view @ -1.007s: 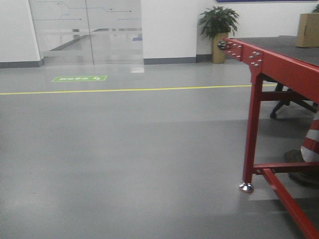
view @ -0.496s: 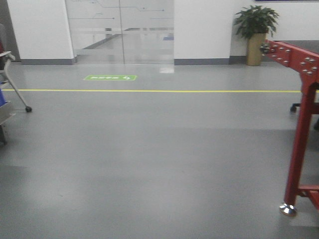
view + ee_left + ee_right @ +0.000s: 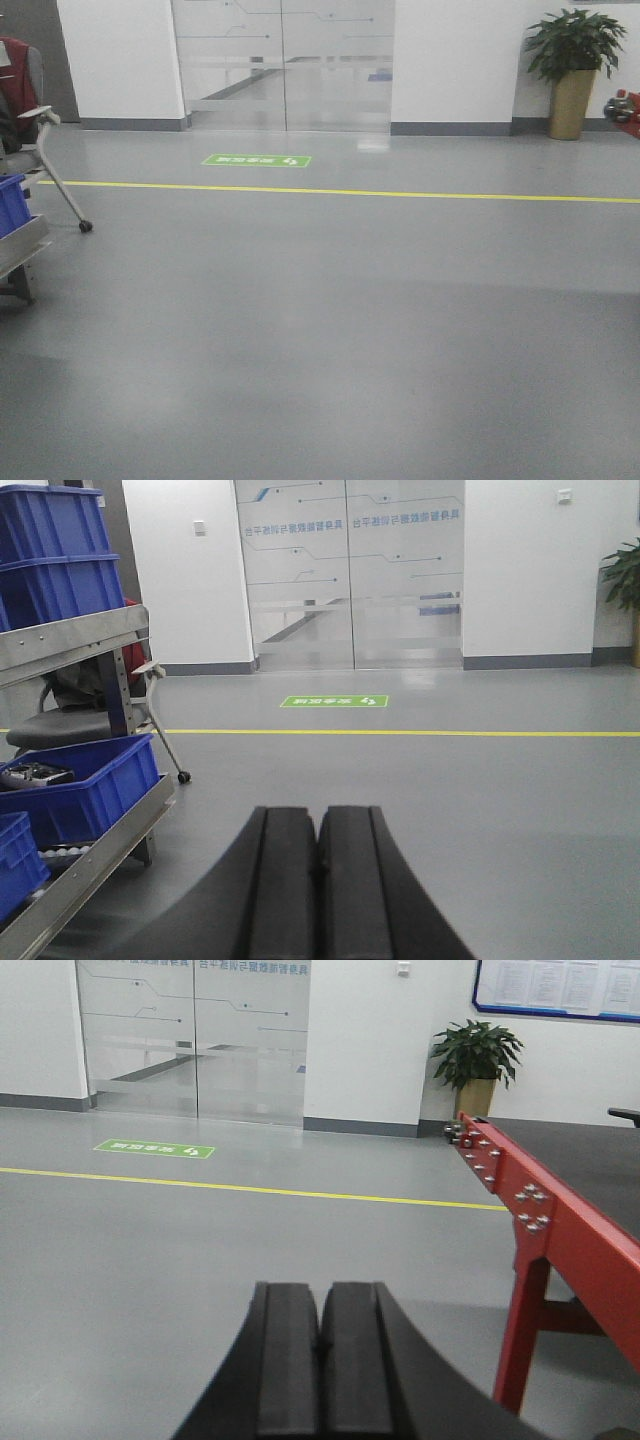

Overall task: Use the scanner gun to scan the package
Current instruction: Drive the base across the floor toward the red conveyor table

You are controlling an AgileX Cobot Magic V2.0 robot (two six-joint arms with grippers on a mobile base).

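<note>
The left gripper [image 3: 318, 815] has its two black fingers pressed flat together with nothing between them. The right gripper [image 3: 320, 1290] is closed the same way and is also empty. Both hang over bare grey floor [image 3: 330, 340].

Only the right wrist view shows the counter [image 3: 560, 1230] at length. Its red frame runs along the right side under a dark top, with bolt heads on the near long edge and small rollers at its far left corner. A potted plant [image 3: 475, 1060] and a wall notice board [image 3: 560, 985] stand beyond that corner. The front view catches only a scrap of red at its right border, beside the same plant.

Only the left wrist view shows much of the metal rack [image 3: 70, 645]. It carries stacked blue bins [image 3: 60, 540] on top and another lower down, with a chair [image 3: 80, 720] behind it. The front view shows just the rack's edge.

All three views share the glass doors [image 3: 285, 65], the green floor sign [image 3: 256, 160] and the yellow line [image 3: 340, 192].

None of these views shows where the package or the scanner gun is, so neither can be placed.
</note>
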